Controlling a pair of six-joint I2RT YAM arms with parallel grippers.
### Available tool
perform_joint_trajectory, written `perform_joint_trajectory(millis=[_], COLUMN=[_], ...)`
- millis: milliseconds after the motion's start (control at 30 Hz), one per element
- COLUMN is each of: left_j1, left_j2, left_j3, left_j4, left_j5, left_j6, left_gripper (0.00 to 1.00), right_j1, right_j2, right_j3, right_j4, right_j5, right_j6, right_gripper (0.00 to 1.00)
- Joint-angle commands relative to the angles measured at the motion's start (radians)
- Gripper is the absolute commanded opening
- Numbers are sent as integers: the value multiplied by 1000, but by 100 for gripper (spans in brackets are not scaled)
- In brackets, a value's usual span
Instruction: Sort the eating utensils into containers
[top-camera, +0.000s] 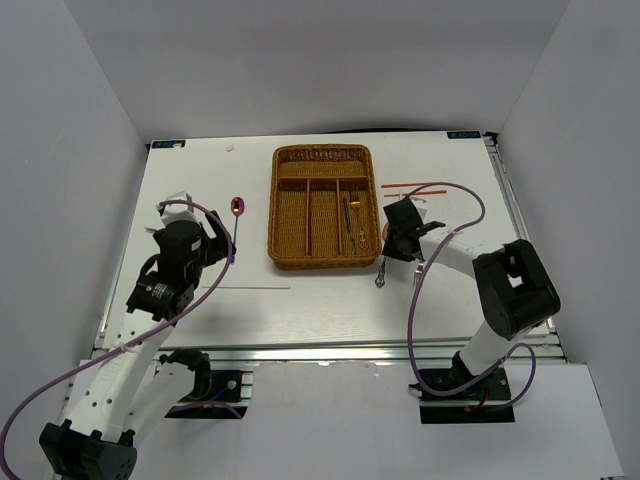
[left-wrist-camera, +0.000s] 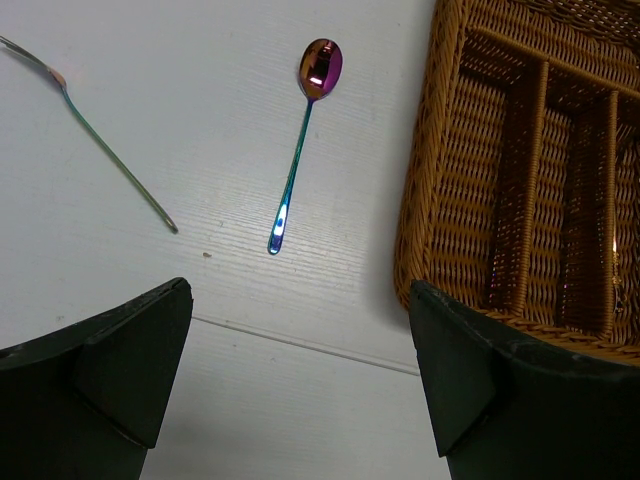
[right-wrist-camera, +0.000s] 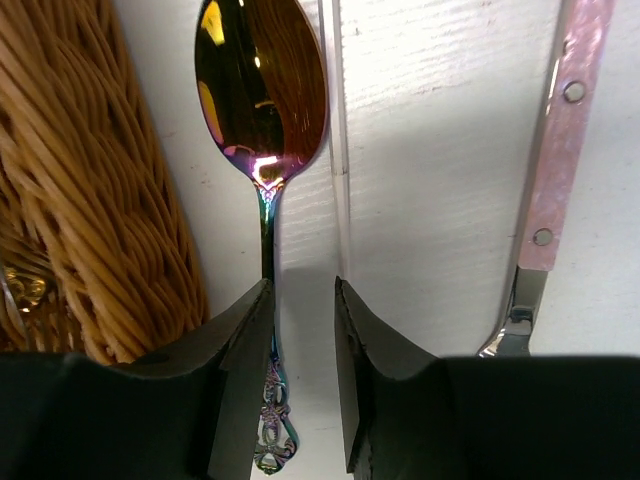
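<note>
Dark fingers of the right gripper (right-wrist-camera: 302, 290) fill the bottom of its wrist view. They sit low beside the right wall of the wicker tray (top-camera: 272, 205), the biggest thing on the table.

From above, the tray lies at mid-table with its crosswise slot (top-camera: 322, 158) at the far end and three long slots running toward the arms. The right long slot (top-camera: 352, 215) holds a silver utensil (top-camera: 347, 212) and a gold one (top-camera: 357, 240). I cannot tell whether each is a fork or a spoon.

The right gripper's jaws are narrowed to a slim gap and straddle the handle of the gold spoon (right-wrist-camera: 262, 90). The handle lies against one finger, and a sliver of table shows on the other side, so the spoon is not clamped. It lies flat just beside the tray wall. A pink-handled utensil (right-wrist-camera: 560, 140) with rivets lies near it.

The left gripper (left-wrist-camera: 300, 290) hangs with its jaws spread wide and holds nothing. Beyond it, the purple spoon (left-wrist-camera: 305, 140) lies just left of the tray. The green-handled fork (left-wrist-camera: 115, 165) lies further left.

Two red chopsticks (top-camera: 415, 186) lie right of the tray, and a thin silver chopstick (top-camera: 250, 287) lies near the left arm. The white table (top-camera: 330, 310) stands inside plain white walls (top-camera: 60, 150).
</note>
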Motion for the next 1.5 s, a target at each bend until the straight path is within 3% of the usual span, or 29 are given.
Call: perform_joint_trajectory(millis=[0,667,1000,1267,1367,1467], left_j1=[-5,-8,-11,-11,-13,-13], left_j2=[0,-3,-6,-15,-15,-16], left_j3=[1,1,2,1,1,1], left_j4=[0,1,0,1,0,-2], left_j5=[1,8,6,3,1,1], left_j6=[1,2,2,1,1,1], left_gripper=[98,98,98,98,98,98], right_j1=[1,-4,-5,-15,-15,-15], right_j2=[21,124,98,144,142,115], right_j3=[43,81,51,46,37,51], right_j4=[6,-17,-68,-123,-117,-134], right_j5=[-15,-32,-21,-50,-67,-78], right_j6=[12,20,-28,-109,-125,-131], right_gripper=[36,34,13,14,2,0])
